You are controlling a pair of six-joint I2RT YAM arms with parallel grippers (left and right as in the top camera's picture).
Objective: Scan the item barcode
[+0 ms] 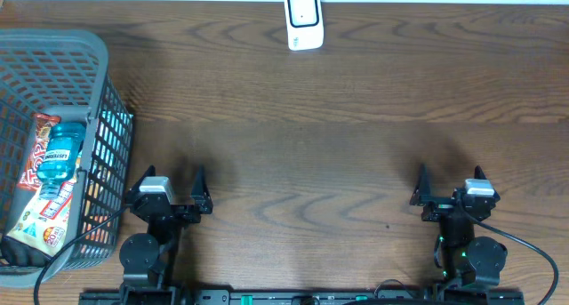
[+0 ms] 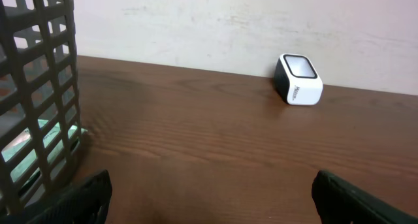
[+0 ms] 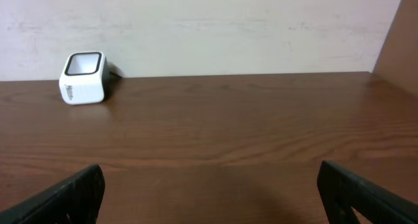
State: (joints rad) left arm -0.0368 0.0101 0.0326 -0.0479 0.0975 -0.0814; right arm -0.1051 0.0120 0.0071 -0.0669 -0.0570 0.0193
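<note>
The white barcode scanner (image 1: 303, 20) stands at the table's far edge, also seen as the scanner (image 2: 298, 80) in the left wrist view and the scanner (image 3: 83, 78) in the right wrist view. The items lie in a grey basket (image 1: 98, 65) at the left: a blue bottle (image 1: 64, 150) and snack packets (image 1: 43, 218). My left gripper (image 1: 173, 177) (image 2: 209, 198) hangs open and empty beside the basket. At the near right, my right gripper (image 1: 451, 179) (image 3: 210, 194) is open and empty too.
The basket wall (image 2: 39, 87) rises close on the left of the left wrist view. Bare brown wood lies between both grippers and the scanner. A pale wall backs the table's far edge.
</note>
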